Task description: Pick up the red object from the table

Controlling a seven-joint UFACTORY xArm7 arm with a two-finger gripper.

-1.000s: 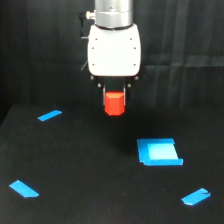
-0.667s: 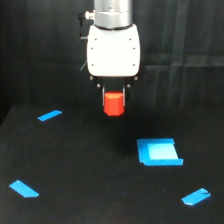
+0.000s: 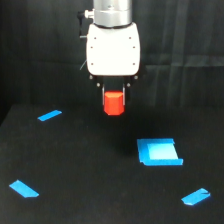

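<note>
The red object [image 3: 114, 104] is a small red-orange stubby block hanging just under the white gripper body, clear above the table [image 3: 85, 170]. My gripper [image 3: 114, 100] is shut on it, with dark fingers showing at both sides of its top. The block's lower part sticks out below the fingers. The table is a flat matte black surface.
A blue square patch [image 3: 159, 151] lies on the table below and toward the exterior view's right of the gripper. Blue tape strips lie at the left [image 3: 49, 115], lower left [image 3: 24, 189] and lower right [image 3: 196, 197]. A black curtain hangs behind.
The gripper with the red object has risen slightly; the rest looks the same.
</note>
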